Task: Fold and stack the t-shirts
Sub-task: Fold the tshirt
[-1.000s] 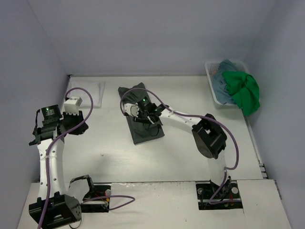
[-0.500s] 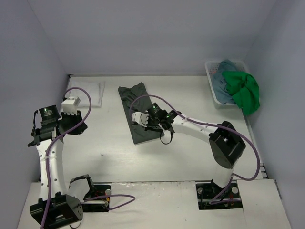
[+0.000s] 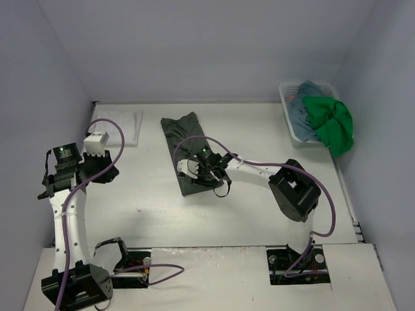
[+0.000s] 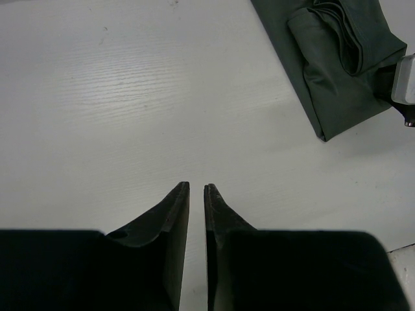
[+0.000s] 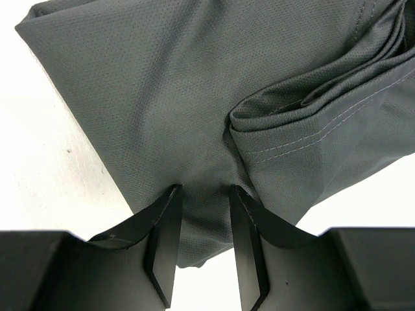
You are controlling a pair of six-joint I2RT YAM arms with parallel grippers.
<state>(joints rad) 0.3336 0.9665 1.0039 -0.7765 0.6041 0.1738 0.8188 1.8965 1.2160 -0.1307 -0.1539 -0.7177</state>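
Hovering low over the dark grey-green t-shirt (image 5: 162, 84), which lies half-folded at centre of the top view, the right end effector (image 5: 205, 189) stands part-open astride its lower edge, likely lining up a pinch for the next fold. The left end effector (image 4: 196, 186) is nearly closed and empty, parked left over the bare surface (image 4: 130, 97).

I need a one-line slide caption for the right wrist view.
Open right fingers over a folded dark grey cloth t-shirt on the white table.
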